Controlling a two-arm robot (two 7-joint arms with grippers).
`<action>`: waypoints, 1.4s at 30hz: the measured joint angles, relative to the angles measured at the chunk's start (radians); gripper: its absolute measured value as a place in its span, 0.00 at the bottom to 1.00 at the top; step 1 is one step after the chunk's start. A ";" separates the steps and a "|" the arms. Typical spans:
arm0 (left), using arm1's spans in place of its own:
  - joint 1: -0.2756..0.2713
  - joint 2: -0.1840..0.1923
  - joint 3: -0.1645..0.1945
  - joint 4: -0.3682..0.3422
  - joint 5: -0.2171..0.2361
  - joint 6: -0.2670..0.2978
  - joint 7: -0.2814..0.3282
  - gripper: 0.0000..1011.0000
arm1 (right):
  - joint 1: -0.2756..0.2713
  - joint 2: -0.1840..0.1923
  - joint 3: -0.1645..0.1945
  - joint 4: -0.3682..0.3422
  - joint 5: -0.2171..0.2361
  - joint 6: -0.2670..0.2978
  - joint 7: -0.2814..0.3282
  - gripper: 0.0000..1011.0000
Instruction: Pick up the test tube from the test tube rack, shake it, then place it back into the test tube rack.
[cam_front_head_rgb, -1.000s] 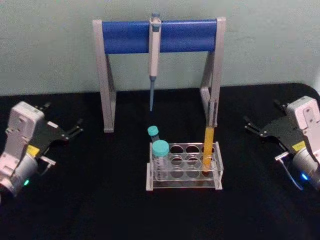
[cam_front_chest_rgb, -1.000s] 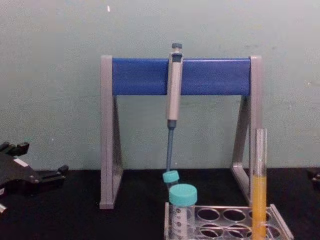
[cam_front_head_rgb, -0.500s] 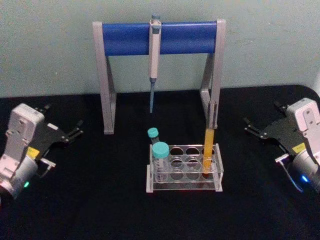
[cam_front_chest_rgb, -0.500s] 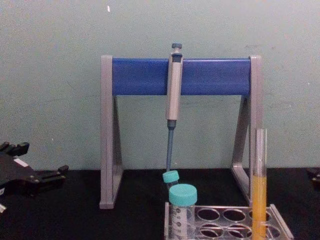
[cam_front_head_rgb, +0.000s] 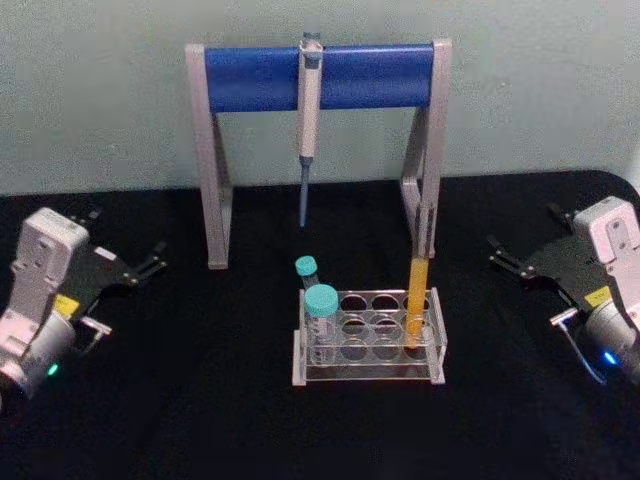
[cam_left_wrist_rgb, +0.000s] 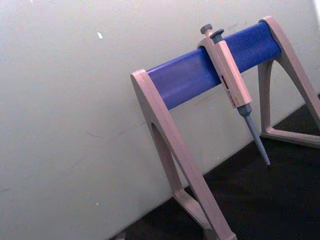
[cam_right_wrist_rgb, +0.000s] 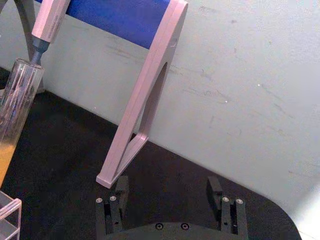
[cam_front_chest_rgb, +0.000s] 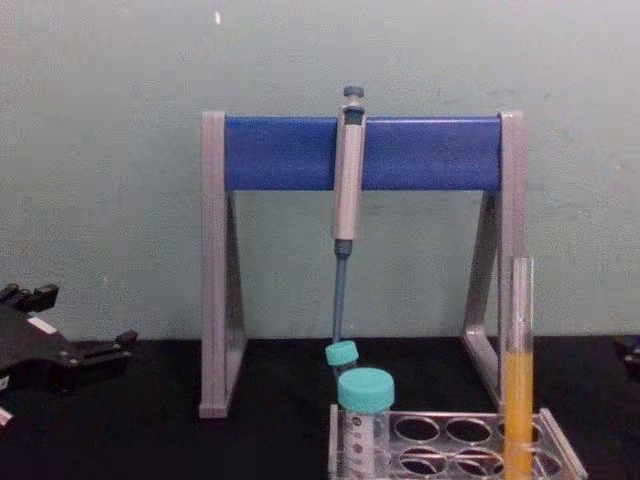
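The test tube (cam_front_head_rgb: 416, 298), tall clear glass with orange-yellow liquid filling more than half of it, stands upright in the right end of the clear plastic test tube rack (cam_front_head_rgb: 370, 373) at the table's middle. From the chest, the test tube (cam_front_chest_rgb: 518, 380) rises well above the rack (cam_front_chest_rgb: 452, 443). My left gripper (cam_front_head_rgb: 127, 232) rests open at the far left, well away from the rack. My right gripper (cam_front_head_rgb: 522, 226) sits open at the far right, empty. In the right wrist view its fingers (cam_right_wrist_rgb: 120, 186) stand apart, with the test tube (cam_right_wrist_rgb: 15, 107) farther off.
A grey-and-blue pipette stand (cam_front_head_rgb: 320, 75) stands behind the rack with a pipette (cam_front_head_rgb: 307, 120) hanging from its bar. Two teal-capped tubes (cam_front_head_rgb: 320, 312) occupy the rack's left end. Open black tabletop lies between each gripper and the rack.
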 joint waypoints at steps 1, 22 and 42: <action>0.000 0.000 0.000 0.000 0.000 0.000 0.000 0.99 | 0.000 0.000 0.000 0.000 0.000 0.000 0.000 0.99; 0.000 0.000 0.000 0.000 0.000 0.000 0.000 0.99 | 0.000 0.000 0.000 0.000 0.000 0.000 0.000 0.99; 0.000 0.000 0.000 0.000 0.000 0.000 0.000 0.99 | -0.070 -0.025 0.064 -0.089 0.079 0.021 0.082 0.99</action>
